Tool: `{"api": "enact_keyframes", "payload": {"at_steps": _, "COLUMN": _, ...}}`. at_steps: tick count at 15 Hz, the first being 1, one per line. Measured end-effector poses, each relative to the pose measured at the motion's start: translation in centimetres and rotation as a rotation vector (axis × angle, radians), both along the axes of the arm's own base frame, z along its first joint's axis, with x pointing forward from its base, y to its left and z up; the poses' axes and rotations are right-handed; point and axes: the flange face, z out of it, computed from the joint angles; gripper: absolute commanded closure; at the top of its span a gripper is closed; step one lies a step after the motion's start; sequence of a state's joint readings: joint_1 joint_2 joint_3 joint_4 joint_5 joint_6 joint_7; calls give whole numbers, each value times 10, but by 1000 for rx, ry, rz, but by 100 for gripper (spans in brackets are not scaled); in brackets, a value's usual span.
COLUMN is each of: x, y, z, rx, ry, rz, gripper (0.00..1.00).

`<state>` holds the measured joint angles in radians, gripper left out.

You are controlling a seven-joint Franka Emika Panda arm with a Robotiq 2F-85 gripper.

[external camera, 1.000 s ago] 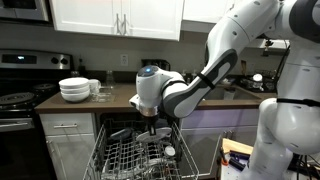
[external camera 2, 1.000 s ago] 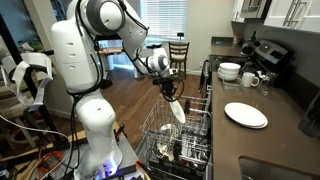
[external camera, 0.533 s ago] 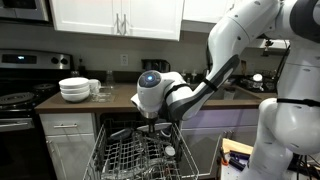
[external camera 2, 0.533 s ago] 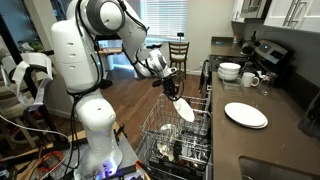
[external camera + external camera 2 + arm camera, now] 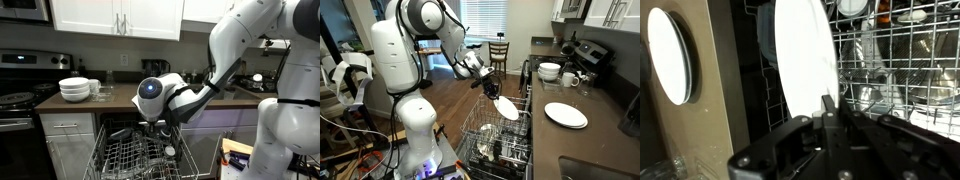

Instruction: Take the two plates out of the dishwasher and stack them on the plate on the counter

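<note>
Wrist view, left to right: the counter plate (image 5: 670,55), white and round, lies on the brown counter (image 5: 718,110) near its front edge. Past that edge is the dark inside of the dishwasher (image 5: 750,90). The held plate (image 5: 805,55), also white, is seen at a steep angle, with its rim pinched between the fingers of the gripper (image 5: 830,108), which is closed tight on it. The rack (image 5: 905,75) of pale wire fills the right side. In an exterior view, the white arm (image 5: 415,60) stands at the left and reaches over the drawn-out rack (image 5: 495,138). The gripper (image 5: 490,90) points down, and the held plate (image 5: 505,108) hangs tilted from it above the rack edge nearer the counter (image 5: 610,135). Whether its lower rim is clear of the wires cannot be told. The counter plate (image 5: 566,114) lies flat near the counter's front edge, well apart from the held plate. The bowls (image 5: 550,71), stacked, and a mug (image 5: 570,79) stand farther along, toward the stove (image 5: 588,55). In an exterior view from the front, the stove (image 5: 18,100) is at the left and the bowls (image 5: 75,90) sit near the counter's left end. The gripper (image 5: 155,122) points down over the rack (image 5: 135,155). The held plate cannot be made out from this side.
</note>
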<state>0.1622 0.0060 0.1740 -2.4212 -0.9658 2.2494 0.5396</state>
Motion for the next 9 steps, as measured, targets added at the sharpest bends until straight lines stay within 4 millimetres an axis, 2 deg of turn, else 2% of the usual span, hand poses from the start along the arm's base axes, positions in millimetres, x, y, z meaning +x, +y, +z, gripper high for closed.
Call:
{"api": "enact_keyframes", "payload": {"at_steps": 2, "x": -3, "y": 4, "z": -3, "rx": 12, "ry": 6, "rz": 5, "gripper": 94}}
{"api": "enact_keyframes", "payload": {"at_steps": 3, "x": -4, "y": 5, "z": -3, "rx": 12, "ry": 7, "rz": 6, "gripper": 98}}
{"api": "enact_keyframes", "payload": {"at_steps": 9, "x": -6, "y": 8, "z": -8, "rx": -13, "ry": 6, "rz": 7, "gripper": 98}}
